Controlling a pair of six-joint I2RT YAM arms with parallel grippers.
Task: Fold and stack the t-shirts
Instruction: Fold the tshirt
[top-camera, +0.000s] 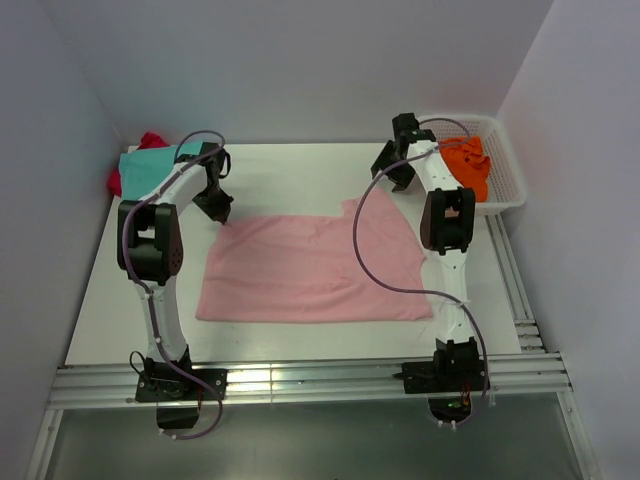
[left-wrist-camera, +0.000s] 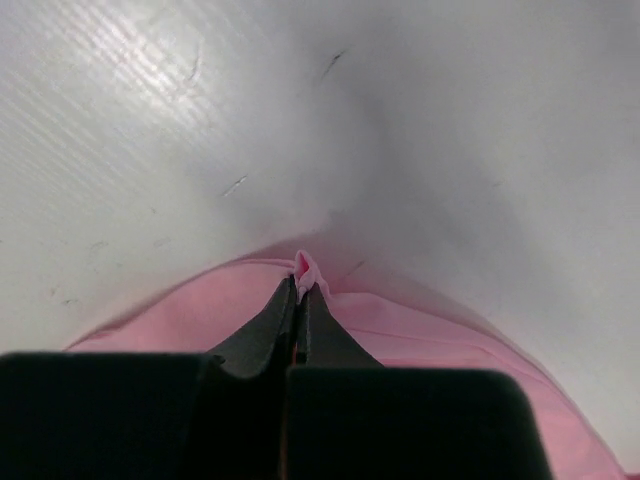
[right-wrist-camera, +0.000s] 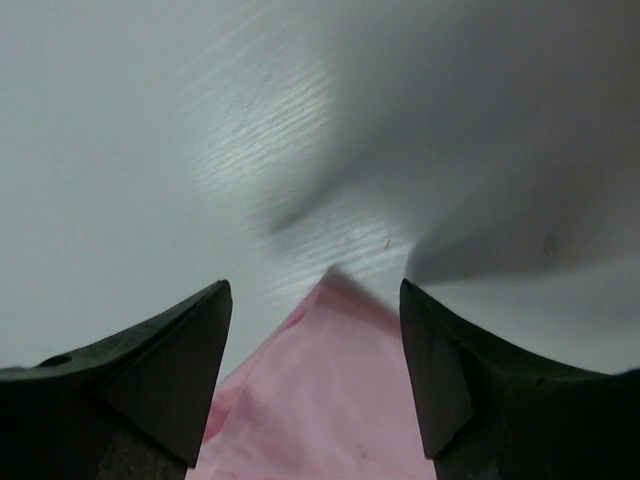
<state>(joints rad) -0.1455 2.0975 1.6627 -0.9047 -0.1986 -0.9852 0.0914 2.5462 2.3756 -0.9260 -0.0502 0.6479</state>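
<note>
A white table (top-camera: 300, 170) carries a light pink t-shirt (top-camera: 300, 265), spread nearly flat across its middle between the two arms. At the table's far right corner stands a white mesh basket (top-camera: 510, 188). A teal t-shirt (top-camera: 150, 168) lies at the far left corner. An orange t-shirt (top-camera: 468, 160) sits crumpled inside the basket. A red t-shirt (top-camera: 152, 140) shows bunched behind and beside the teal one.

The left end effector (left-wrist-camera: 303, 290) is at the pink t-shirt's far left corner, its jaws pressed together on a small pinch of the pink cloth. The right end effector (right-wrist-camera: 314, 287) hangs over the far right corner, jaws wide apart, with the cloth's tip showing between them. Whether it touches the cloth cannot be told.
</note>
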